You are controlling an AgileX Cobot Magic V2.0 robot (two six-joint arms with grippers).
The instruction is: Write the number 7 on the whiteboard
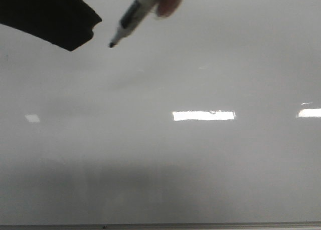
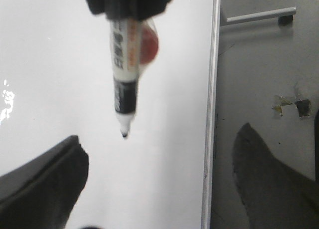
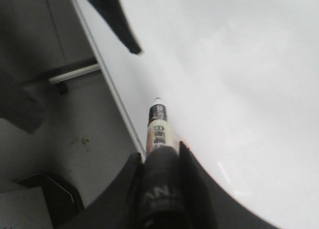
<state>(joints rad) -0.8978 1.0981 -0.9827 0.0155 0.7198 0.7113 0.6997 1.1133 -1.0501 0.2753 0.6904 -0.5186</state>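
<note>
The whiteboard (image 1: 200,165) fills the front view, glossy pale grey, with a thin metal edge strip (image 1: 160,225) along the near side. No number 7 or any marker line shows on it. My right gripper (image 3: 162,151) is shut on a black-and-white marker (image 3: 158,121). The marker (image 1: 131,17) slants down from the top of the front view, its black tip (image 1: 111,44) over the bare board. The left wrist view shows the same marker (image 2: 124,84) pointing at the board (image 2: 50,64). My left gripper (image 2: 154,189) is open and empty beside it; one finger (image 1: 50,17) shows at the front view's top left.
Bright light reflections (image 1: 203,115) lie on the board. Beyond the board's edge strip (image 2: 212,114) there is a grey floor with a metal bar (image 2: 259,15) and small scraps (image 2: 291,104). The bar also shows in the right wrist view (image 3: 75,72).
</note>
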